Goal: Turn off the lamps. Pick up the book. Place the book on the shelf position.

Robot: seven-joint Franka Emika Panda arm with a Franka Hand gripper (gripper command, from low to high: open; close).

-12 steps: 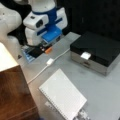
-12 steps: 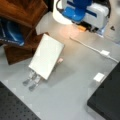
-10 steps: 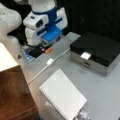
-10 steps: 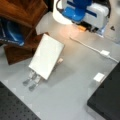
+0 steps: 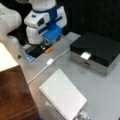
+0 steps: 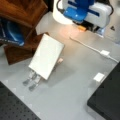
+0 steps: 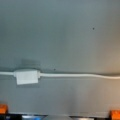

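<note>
White cable (image 7: 75,75) with its inline switch (image 7: 26,76) lies below the gripper (image 5: 46,49) — we cannot tell its jaw state. The book (image 5: 62,97) leans untouched on its stand — a misaligned descent could drag the cable and miss the switch.

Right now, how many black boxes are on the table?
1. The black box sits at a front view's right, apart from the book. The gripper hangs by the white cable. More could be hidden.

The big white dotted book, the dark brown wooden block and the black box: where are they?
Big white dotted book (image 5: 62,96): front view, cover middle.
Dark brown wooden block (image 5: 12,92): front view, top face.
Black box (image 5: 98,48): front view, lid.
</note>
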